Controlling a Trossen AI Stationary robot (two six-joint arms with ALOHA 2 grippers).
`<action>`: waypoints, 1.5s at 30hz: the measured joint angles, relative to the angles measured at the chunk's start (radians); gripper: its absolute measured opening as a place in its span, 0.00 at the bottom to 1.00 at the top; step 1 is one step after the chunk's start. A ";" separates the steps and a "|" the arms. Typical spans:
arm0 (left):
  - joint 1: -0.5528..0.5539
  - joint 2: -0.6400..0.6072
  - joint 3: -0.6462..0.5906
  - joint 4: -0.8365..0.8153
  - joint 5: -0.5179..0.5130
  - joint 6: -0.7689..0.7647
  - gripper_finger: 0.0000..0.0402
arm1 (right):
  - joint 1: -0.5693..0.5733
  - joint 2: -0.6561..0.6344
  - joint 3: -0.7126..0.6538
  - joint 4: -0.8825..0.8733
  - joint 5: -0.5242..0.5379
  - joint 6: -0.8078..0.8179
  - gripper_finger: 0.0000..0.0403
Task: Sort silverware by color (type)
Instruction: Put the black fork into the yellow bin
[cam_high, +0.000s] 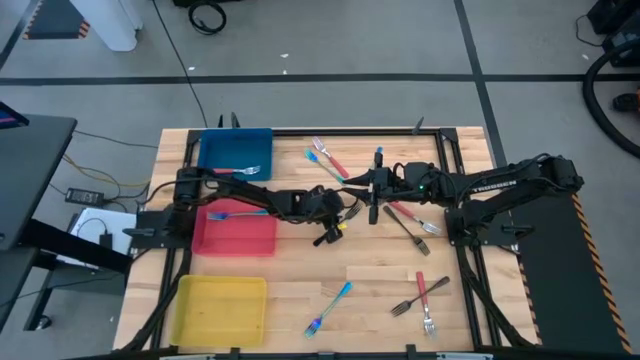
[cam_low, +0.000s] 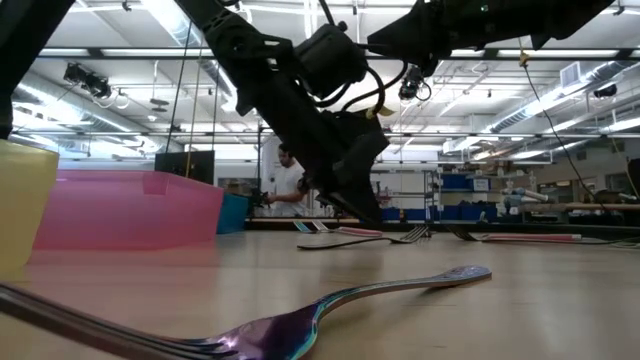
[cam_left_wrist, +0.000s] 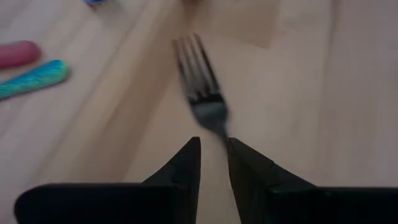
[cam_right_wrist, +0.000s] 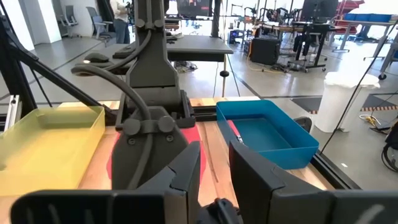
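The fork's handle is hidden behind the left gripper's fingers, and its tines are blurred.
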 joint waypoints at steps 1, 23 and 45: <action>-0.001 0.000 0.000 0.000 0.021 -0.007 0.20 | 0.000 0.000 0.000 0.000 0.000 0.000 0.23; 0.013 0.061 0.003 0.021 0.057 0.050 0.19 | 0.000 0.000 0.000 -0.003 -0.001 0.000 0.23; 0.016 -0.083 -0.003 -0.198 0.055 0.182 0.01 | 0.012 -0.073 0.000 -0.067 0.000 0.000 0.23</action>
